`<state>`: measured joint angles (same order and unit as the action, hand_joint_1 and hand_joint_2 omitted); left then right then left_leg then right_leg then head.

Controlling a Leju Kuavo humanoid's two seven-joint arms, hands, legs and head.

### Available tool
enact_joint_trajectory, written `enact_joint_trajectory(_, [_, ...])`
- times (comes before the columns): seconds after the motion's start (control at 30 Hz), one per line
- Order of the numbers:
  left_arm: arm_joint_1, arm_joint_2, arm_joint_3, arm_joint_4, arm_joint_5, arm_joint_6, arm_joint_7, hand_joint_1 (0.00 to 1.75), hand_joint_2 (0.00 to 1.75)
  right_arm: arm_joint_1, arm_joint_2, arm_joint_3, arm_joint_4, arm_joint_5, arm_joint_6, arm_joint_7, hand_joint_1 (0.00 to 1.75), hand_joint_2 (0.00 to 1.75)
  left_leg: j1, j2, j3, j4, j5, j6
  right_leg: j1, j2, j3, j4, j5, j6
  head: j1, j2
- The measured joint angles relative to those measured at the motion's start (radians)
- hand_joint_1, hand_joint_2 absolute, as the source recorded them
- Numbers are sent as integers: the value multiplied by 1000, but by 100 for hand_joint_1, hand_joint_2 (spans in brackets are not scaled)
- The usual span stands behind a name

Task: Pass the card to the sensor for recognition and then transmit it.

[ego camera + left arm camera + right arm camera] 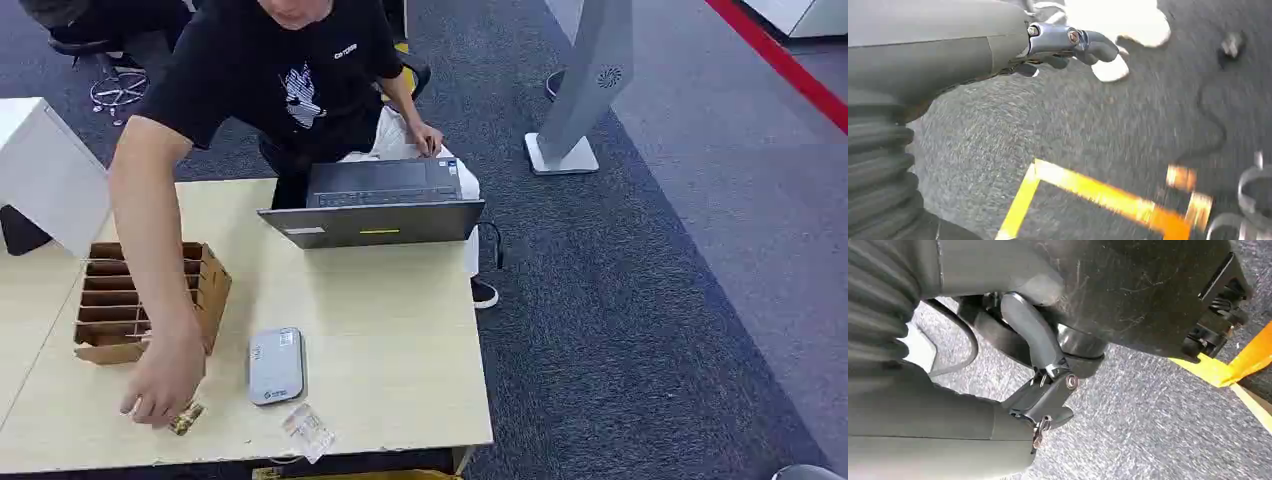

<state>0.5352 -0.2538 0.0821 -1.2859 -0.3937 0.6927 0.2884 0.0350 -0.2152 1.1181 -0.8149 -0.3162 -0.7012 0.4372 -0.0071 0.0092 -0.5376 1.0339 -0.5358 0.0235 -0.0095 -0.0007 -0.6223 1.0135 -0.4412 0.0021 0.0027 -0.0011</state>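
Left hand (1068, 47) empty above floor

An office or test area is indicated. The floor is covered in dark blue-grey carpet (640, 300), crossed by a red strip (780, 60) at the far right, and yellow tape lines (1088, 190) are marked on it in the left wrist view. A light wooden desk (390, 330) is set in the middle, and an open laptop (375, 205) is placed at its far edge, with a person in a black T-shirt (280, 80) leaning over from behind. A cardboard divider box (140, 300) and a small grey reader device (276, 365) are laid out on the desk. A grey standing kiosk (585, 90) is seen on the carpet, and the base of a swivel chair (115, 90) behind.
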Motion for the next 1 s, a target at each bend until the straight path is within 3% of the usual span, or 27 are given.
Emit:
enact_joint_trajectory(0.23, [6,-60,191,-73,27,3,-58,0,175,17,-7,-22,-24,18,0,6,0,175,2,0,0,0,1,-1,3,0,0,0,0,-1,0,0])
enact_joint_trajectory(0.3, [-12,-68,272,-96,58,3,-114,0,175,21,-8,-27,-28,24,0,6,0,175,3,0,0,0,1,-2,3,0,0,0,0,-1,0,0])
enact_joint_trajectory(0.47, [-100,-74,491,-108,136,3,-325,0,175,35,-9,-44,-35,56,0,8,0,175,4,-1,0,0,1,-2,3,0,0,1,0,-2,0,0])
enact_joint_trajectory(0.53, [-126,-80,563,-108,151,3,-363,0,175,37,-10,-47,-39,59,0,8,0,175,4,0,0,0,1,-2,3,0,1,1,1,-2,0,0])
enact_joint_trajectory(0.63, [-152,-83,616,-108,166,3,-386,0,175,40,-10,-49,-40,61,0,8,0,175,4,0,0,0,1,-3,3,0,1,1,1,-2,0,0])
enact_joint_trajectory(0.8, [-211,-87,720,-109,284,3,-584,0,175,40,-10,-49,-42,82,0,15,0,175,4,-1,0,0,1,-3,3,0,1,1,1,-2,0,0])
enact_joint_trajectory(1.0, [-224,-84,765,-205,398,3,-692,0,175,39,-10,-45,-42,93,0,23,0,175,5,-1,0,0,1,-3,4,0,0,1,1,-2,0,0])
